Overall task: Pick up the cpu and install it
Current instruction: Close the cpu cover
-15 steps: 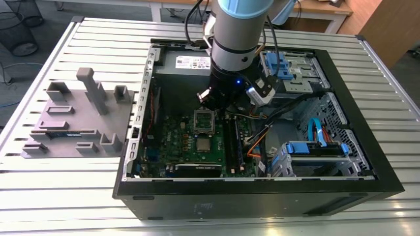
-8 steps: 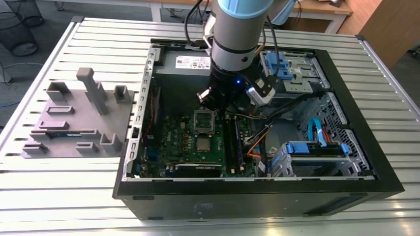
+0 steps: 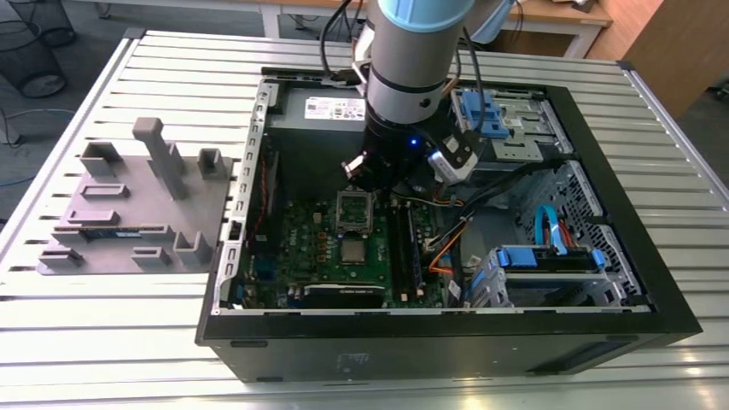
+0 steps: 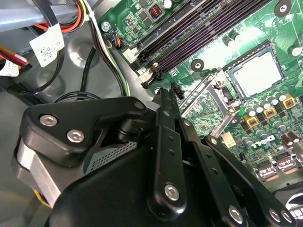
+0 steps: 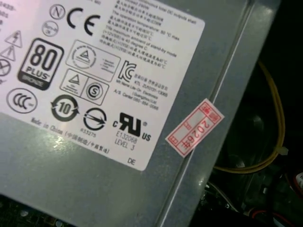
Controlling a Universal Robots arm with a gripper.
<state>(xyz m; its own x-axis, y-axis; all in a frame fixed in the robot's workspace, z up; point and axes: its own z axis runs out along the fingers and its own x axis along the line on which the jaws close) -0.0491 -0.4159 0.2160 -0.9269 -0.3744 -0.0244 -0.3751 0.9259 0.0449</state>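
Observation:
The cpu (image 3: 355, 250) is a small silver square lying flat in its socket on the green motherboard (image 3: 302, 248) inside the open computer case. It also appears in the second wrist view (image 4: 258, 73), bright and uncovered. The metal socket frame (image 3: 355, 210) (image 4: 208, 92) stands flipped open beside it. My gripper (image 3: 367, 175) (image 4: 163, 93) hangs over the far end of that frame, a short way from the cpu. Its black fingers (image 4: 166, 137) lie together with nothing between them.
The grey power supply (image 5: 118, 118) (image 3: 324, 108) sits close behind the gripper. Purple memory slots (image 4: 199, 33) and loose cables (image 4: 109, 56) run beside the socket. Blue drive bays (image 3: 547, 256) occupy the exterior view's right. A grey fixture tray (image 3: 125, 209) lies outside the case on the left.

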